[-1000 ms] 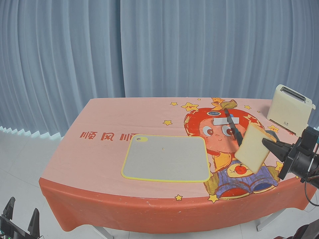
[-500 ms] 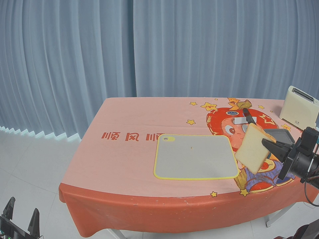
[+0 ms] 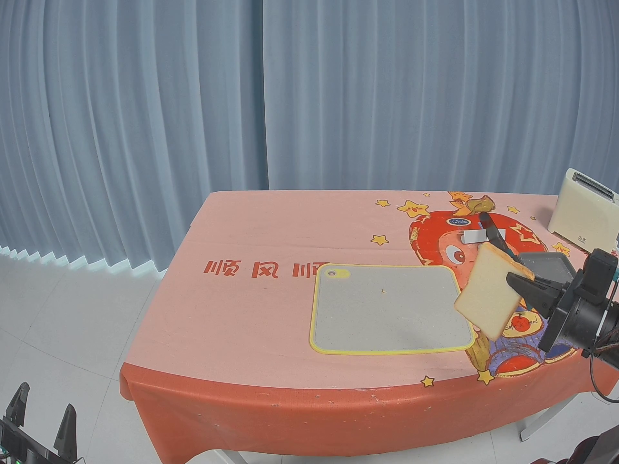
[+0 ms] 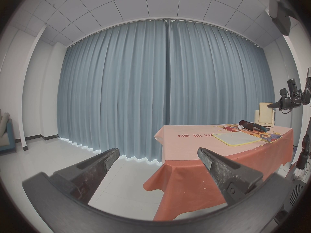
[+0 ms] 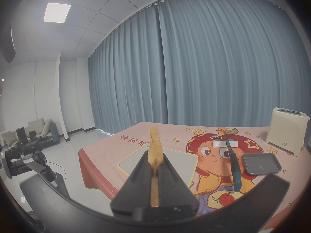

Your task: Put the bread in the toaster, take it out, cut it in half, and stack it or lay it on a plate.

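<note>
A slice of bread (image 3: 490,294) hangs upright above the table's right part, pinched at its edge by my right gripper (image 3: 523,283). In the right wrist view the bread (image 5: 155,152) stands edge-on between the shut fingers (image 5: 137,175). The cream toaster (image 3: 588,209) stands at the far right of the table. A dark grey plate (image 3: 547,267) lies in front of it, and a knife (image 3: 495,233) with a teal handle lies beside the plate. The grey cutting board (image 3: 390,307) with a yellow rim lies left of the bread. My left gripper (image 3: 40,420) hangs open, low and off the table's left.
The table (image 3: 258,330) has an orange cloth with a cartoon print. A blue curtain (image 3: 309,78) hangs close behind it. White floor (image 3: 58,330) lies open to the left of the table.
The whole head view has shifted, so the table now sits further right in it. The right gripper still holds the bread in the same pose. The left gripper has not moved.
</note>
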Available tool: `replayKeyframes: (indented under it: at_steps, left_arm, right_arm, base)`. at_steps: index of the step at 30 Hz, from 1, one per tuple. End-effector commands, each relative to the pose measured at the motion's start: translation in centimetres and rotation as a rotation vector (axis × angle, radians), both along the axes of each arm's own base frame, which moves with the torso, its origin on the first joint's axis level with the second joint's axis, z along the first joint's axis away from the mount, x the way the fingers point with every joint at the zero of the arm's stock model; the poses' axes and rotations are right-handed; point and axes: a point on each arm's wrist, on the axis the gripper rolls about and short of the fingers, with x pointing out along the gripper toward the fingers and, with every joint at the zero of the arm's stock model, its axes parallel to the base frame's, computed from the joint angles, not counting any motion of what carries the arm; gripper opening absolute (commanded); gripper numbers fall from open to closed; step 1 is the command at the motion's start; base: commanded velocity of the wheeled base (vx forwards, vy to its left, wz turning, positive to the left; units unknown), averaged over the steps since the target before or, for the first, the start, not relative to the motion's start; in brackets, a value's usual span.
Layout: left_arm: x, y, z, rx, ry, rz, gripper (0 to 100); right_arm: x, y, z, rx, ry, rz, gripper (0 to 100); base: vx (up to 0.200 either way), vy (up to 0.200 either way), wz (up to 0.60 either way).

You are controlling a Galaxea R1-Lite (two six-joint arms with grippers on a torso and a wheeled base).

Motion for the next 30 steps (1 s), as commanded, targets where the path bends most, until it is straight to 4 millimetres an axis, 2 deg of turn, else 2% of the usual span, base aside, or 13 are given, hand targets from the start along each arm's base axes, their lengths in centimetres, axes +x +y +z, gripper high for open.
replayKeyframes:
  at_steps: [1,5,13,30]
  left_arm:
    - [0.1,0.0,-0.5,0.0,0.011,0.001,100]
    - [0.1,0.0,-0.5,0.0,0.011,0.001,100]
    - [0.1,0.0,-0.5,0.0,0.01,-0.001,100]
    - [0.1,0.0,-0.5,0.0,0.01,0.001,100]
  right_arm:
    - [0.0,0.1,0.0,0.006,0.0,0.002,0]
    - [0.3,0.3,0.0,0.014,0.01,0.004,0]
    - [0.6,0.7,0.9,0.135,0.046,-0.002,0]
    - [0.9,2.0,-0.1,0.248,0.18,-0.033,0]
  base:
    - [0.0,0.0,0.0]
    - [0.0,0.0,0.0]
    - [0.0,0.0,0.0]
    - [0.0,0.0,0.0]
